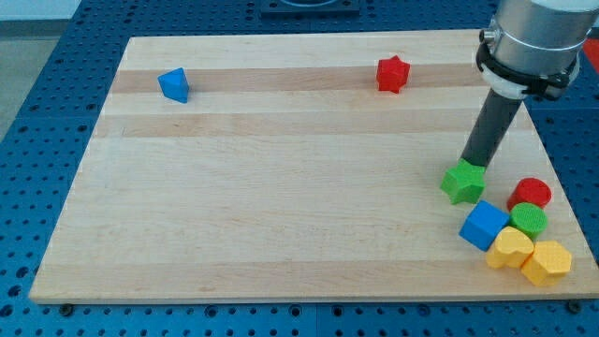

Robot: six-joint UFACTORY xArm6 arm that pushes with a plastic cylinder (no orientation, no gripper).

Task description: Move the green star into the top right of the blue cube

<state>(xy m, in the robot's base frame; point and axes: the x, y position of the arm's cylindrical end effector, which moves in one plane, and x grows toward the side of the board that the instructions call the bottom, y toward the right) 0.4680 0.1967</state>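
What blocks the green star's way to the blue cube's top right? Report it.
Nothing visible does. My tip sits at the green star's upper edge, and the star lies just up-left of the blue cube. The red cylinder and green cylinder crowd the cube's right.

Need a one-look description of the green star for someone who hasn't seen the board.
Start at the wooden board and go to the block cluster near its bottom right corner in the view. The green star sits at that cluster's upper left edge, just above the blue cube, with my tip at its top. The other green block is round; this one has points.
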